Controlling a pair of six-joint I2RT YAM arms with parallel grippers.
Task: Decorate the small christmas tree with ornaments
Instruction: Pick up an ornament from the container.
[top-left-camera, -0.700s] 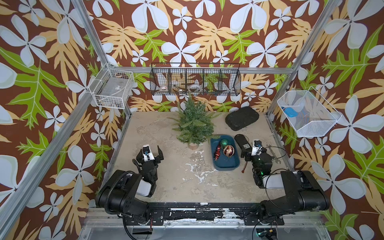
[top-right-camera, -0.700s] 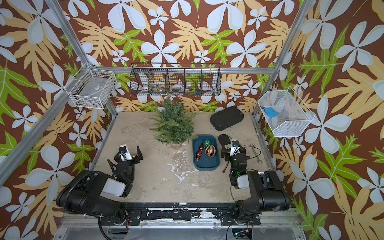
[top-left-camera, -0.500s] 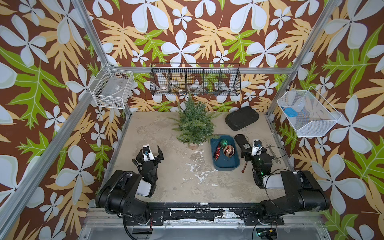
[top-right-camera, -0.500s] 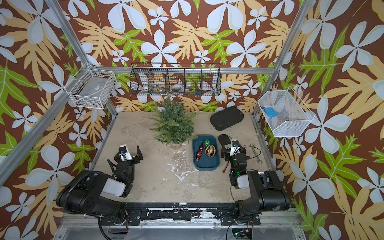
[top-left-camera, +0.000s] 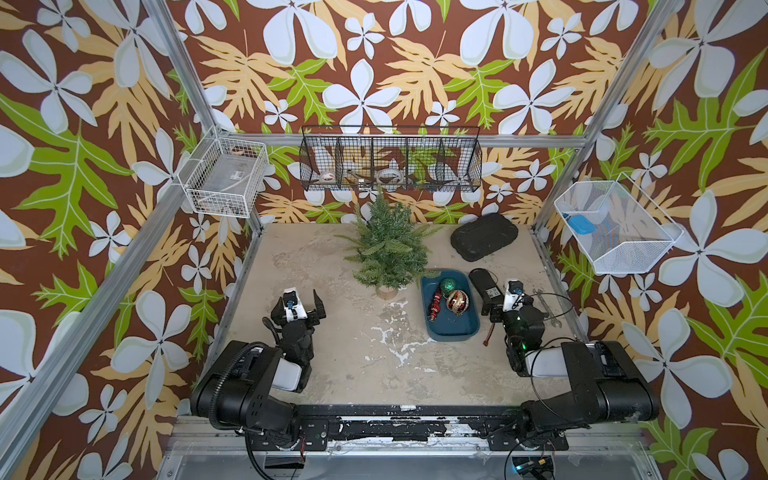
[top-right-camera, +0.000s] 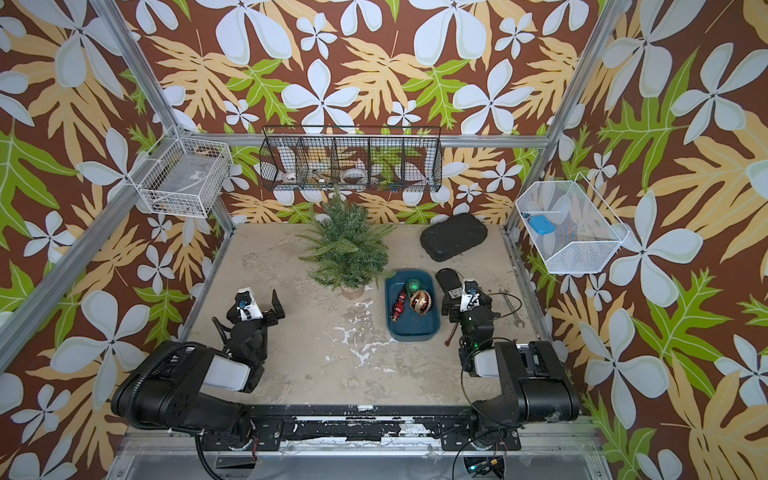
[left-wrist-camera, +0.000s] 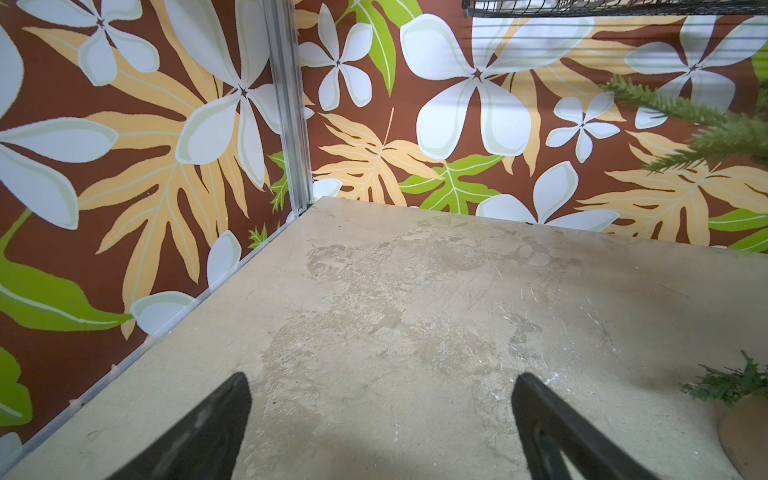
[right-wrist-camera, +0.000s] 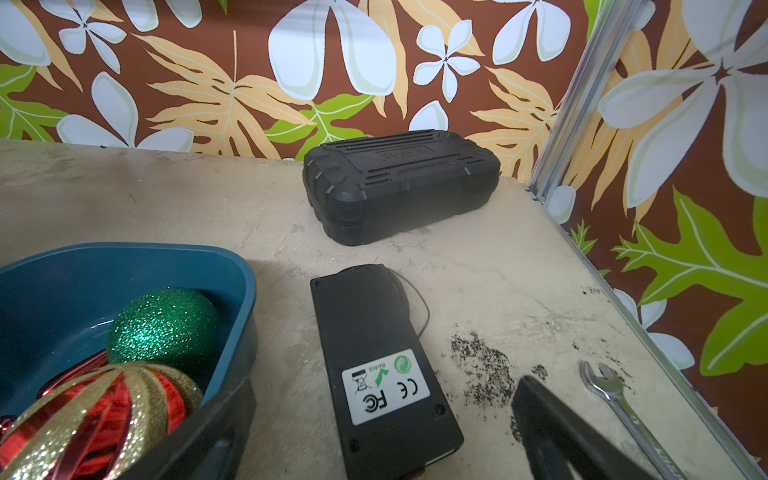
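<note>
Nothing had moved since the earlier frames. Left claw (left-wrist-camera: 382, 380) was released and empty over bare table (top-left-camera: 353, 345). Right claw (right-wrist-camera: 386, 388) was released and empty over a black adapter (right-wrist-camera: 374, 332), just beside the blue tray (top-left-camera: 453, 336). Three ornaments (top-left-camera: 451, 297) lay in the tray. Tree (top-left-camera: 388, 249) stood upright, near the tray's far-left corner.

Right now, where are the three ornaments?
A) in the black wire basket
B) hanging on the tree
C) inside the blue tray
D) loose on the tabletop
C: in both top views the red-and-gold ball, the green glitter ball and the dark red drop all lie inside the blue tray, and no ornament shows on the small christmas tree beside it.
</note>
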